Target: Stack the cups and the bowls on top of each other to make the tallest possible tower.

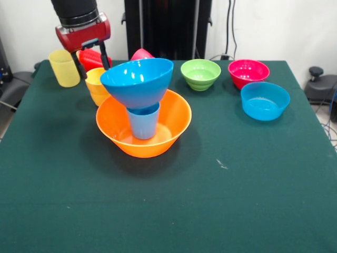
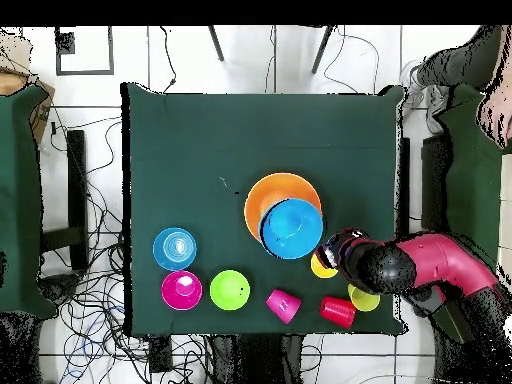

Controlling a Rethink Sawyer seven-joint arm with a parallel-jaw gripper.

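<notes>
A large orange bowl (image 1: 174, 126) (image 2: 262, 195) holds an upright light blue cup (image 1: 143, 124). A large blue bowl (image 1: 138, 80) (image 2: 292, 228) sits tilted on that cup and hides it from overhead. The orange cup (image 1: 96, 87) (image 2: 321, 267) stands on the table just behind and left of this tower. My gripper (image 1: 93, 68) (image 2: 335, 252) is open, with its fingers above and in front of the orange cup's rim. I cannot tell if they touch it. The yellow cup (image 1: 64, 67) (image 2: 364, 298), the red cup (image 1: 90, 57) (image 2: 337, 311) on its side and the pink cup (image 1: 142, 54) (image 2: 283, 305) lie behind.
The green bowl (image 1: 200, 74) (image 2: 229, 289), the magenta bowl (image 1: 248, 73) (image 2: 181, 289) and the small blue bowl (image 1: 265, 100) (image 2: 175, 248) sit apart on the green tabletop (image 1: 221, 200). A person's legs show at the top right edge of the overhead view.
</notes>
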